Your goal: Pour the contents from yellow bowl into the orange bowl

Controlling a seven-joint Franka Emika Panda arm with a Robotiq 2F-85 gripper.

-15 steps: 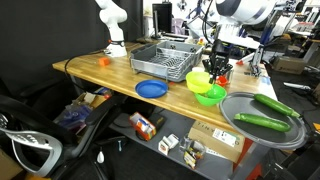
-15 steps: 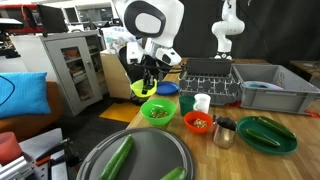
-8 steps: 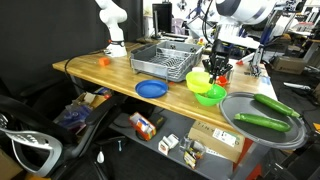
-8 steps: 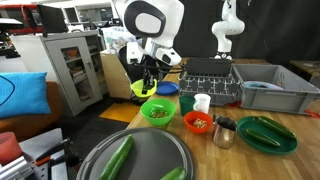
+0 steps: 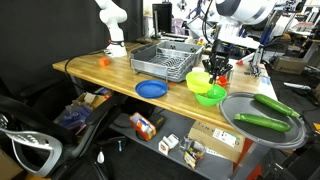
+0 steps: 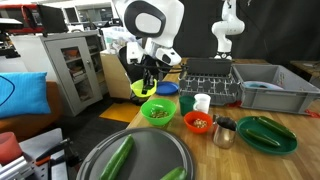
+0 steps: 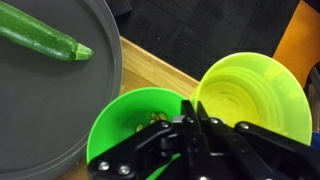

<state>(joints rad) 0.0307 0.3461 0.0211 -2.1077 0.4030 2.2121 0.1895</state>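
Note:
The yellow bowl point(image 7: 250, 88) is held by its rim in my shut gripper point(image 7: 190, 104). Its inside looks empty in the wrist view. In both exterior views it hangs beside the green bowl, near the table's edge point(image 6: 143, 89) point(image 5: 198, 79). The gripper point(image 6: 150, 80) comes down on it from above. The orange bowl point(image 6: 199, 122) stands on the table on the far side of the green bowl from the yellow one, with bits of food in it. It does not show in the wrist view.
The green bowl point(image 6: 157, 111) point(image 7: 135, 125) holds small bits. A round grey tray point(image 6: 135, 155) carries cucumbers. A metal cup point(image 6: 224, 131), a white cup point(image 6: 202, 102), a dark green plate point(image 6: 267, 135), a blue plate point(image 5: 151, 89) and a dish rack point(image 5: 165, 60) share the table.

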